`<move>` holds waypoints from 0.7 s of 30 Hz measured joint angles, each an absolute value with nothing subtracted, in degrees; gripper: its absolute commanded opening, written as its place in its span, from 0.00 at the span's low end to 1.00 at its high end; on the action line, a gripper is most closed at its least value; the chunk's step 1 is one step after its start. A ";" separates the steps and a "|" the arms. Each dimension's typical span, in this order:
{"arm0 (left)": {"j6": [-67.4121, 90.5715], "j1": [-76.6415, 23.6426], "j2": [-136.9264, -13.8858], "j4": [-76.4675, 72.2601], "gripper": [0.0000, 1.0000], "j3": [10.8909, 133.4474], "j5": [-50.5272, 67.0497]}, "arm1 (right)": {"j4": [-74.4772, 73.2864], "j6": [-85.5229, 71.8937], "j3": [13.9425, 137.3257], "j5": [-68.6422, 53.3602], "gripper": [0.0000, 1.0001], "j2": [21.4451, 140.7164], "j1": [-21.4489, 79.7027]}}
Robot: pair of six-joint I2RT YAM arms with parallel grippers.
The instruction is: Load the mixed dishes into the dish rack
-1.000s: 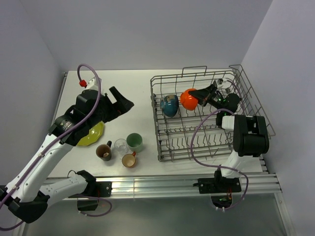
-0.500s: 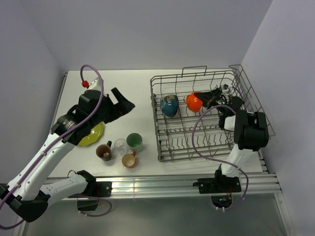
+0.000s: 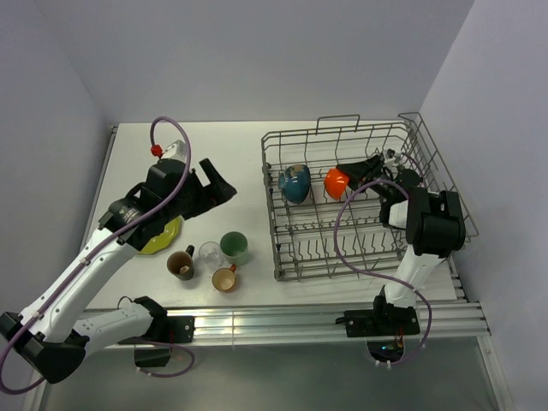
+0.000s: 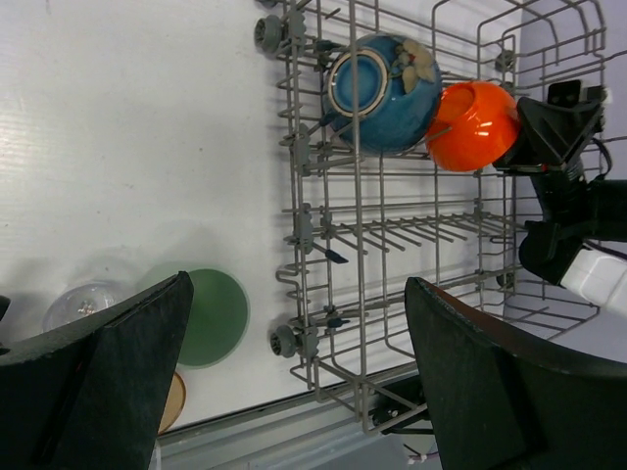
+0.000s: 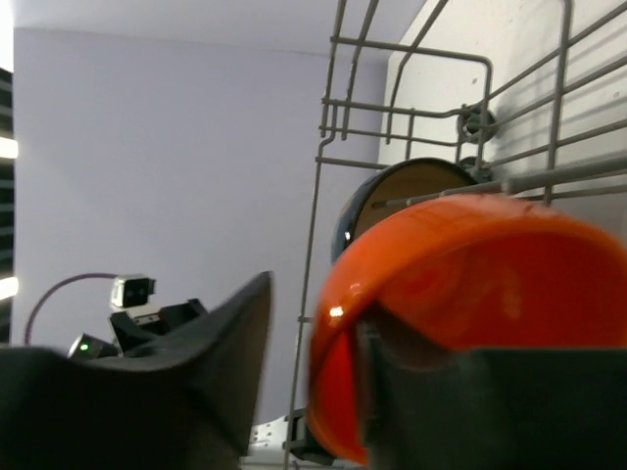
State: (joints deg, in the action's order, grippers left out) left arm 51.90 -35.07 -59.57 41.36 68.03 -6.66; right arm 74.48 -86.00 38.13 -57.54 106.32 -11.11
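Note:
The dish rack (image 3: 411, 224) stands at the right. The blue-outside bowl (image 3: 294, 183) and the orange-red bowl (image 3: 336, 181) stand on edge side by side in its far row. My right gripper (image 3: 354, 172) is open with the orange-red bowl's rim (image 5: 338, 323) between its fingers; the outer finger (image 5: 220, 377) stands clear of it. My left gripper (image 3: 219, 183) is open and empty, in the air left of the rack. The yellow-green plate (image 3: 165, 236), dark brown mug (image 3: 181, 264), clear glass (image 3: 210, 253), pale green cup (image 3: 234, 247) and small orange cup (image 3: 224, 279) sit on the table.
The left wrist view looks down on the rack's near left corner (image 4: 306, 338), with the pale green cup (image 4: 211, 315) and glass (image 4: 83, 304) beside it. The plate is partly hidden under my left arm. Walls close both sides.
My right gripper moved the orange-red bowl right and down beside the blue bowl, and its jaws now stand apart. My left arm moved slightly down.

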 measured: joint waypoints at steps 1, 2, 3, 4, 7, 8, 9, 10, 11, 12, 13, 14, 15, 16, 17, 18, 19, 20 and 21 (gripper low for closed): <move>51.79 -35.07 -59.59 41.39 0.95 67.68 -6.66 | 74.41 -85.19 38.24 -58.00 0.54 106.30 -11.05; 51.72 -35.07 -59.64 41.45 0.96 67.37 -6.66 | 74.39 -84.51 38.26 -58.28 0.60 106.24 -11.00; 51.72 -35.07 -59.75 41.45 0.96 67.02 -6.66 | 74.30 -83.57 38.26 -58.57 0.62 106.04 -10.94; 51.72 -35.07 -59.83 41.45 0.96 66.57 -6.66 | 74.19 -82.54 38.26 -58.72 0.63 105.78 -10.83; 51.66 -35.07 -59.94 41.50 0.95 64.69 -6.63 | 73.95 -79.13 38.26 -59.27 0.65 104.22 -10.72; 51.66 -35.07 -59.94 41.52 0.95 64.05 -6.44 | 73.82 -77.84 38.28 -59.31 0.65 103.44 -10.70; 51.66 -35.07 -59.94 41.41 0.95 63.35 -6.26 | 72.97 -76.38 38.39 -59.44 0.63 102.39 -10.59; 51.66 -35.07 -59.92 41.47 0.95 62.72 -6.04 | 71.79 -75.16 38.54 -59.61 0.60 101.45 -10.48; 51.64 -35.07 -59.92 41.41 0.95 62.17 -5.85 | 70.11 -73.49 38.70 -59.66 0.48 100.55 -10.41; 51.64 -35.07 -59.94 41.47 0.95 61.67 -5.69 | 68.38 -71.90 39.05 -59.68 0.41 99.90 -10.31; 51.64 -35.07 -59.92 41.45 0.95 61.34 -5.54 | 67.13 -70.74 39.57 -59.68 0.16 99.55 -10.22; 51.62 -35.07 -59.92 41.50 0.95 61.21 -5.37 | 66.35 -69.54 40.34 -59.66 0.05 99.46 -10.04; 51.55 -35.07 -59.92 41.43 0.95 61.19 -5.23 | 66.00 -69.54 40.84 -60.14 0.00 99.46 -9.93; 51.53 -35.07 -59.92 41.39 0.95 61.19 -5.19 | 65.93 -69.52 40.88 -60.64 0.00 99.39 -9.87; 51.48 -35.07 -59.88 41.41 0.95 61.19 -5.19 | 66.04 -69.54 40.86 -61.25 0.00 99.26 -9.87; 51.44 -35.07 -59.86 41.41 0.95 61.19 -5.15 | 66.26 -69.54 40.86 -61.58 0.00 99.24 -9.87; 51.35 -35.07 -59.86 41.39 0.95 61.19 -5.15 | 66.67 -69.54 40.88 -61.56 0.00 99.24 -9.85; 51.29 -35.07 -59.86 41.36 0.95 61.19 -5.13 | 66.96 -69.58 40.88 -61.56 0.00 99.24 -9.85; 51.27 -35.07 -59.86 41.34 0.95 61.19 -5.08 | 67.26 -69.89 40.88 -61.56 0.00 99.24 -9.80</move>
State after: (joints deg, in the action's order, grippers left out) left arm 51.27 -35.07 -59.86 41.34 61.19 -5.08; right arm 67.26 -69.89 40.88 -61.56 99.24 -9.80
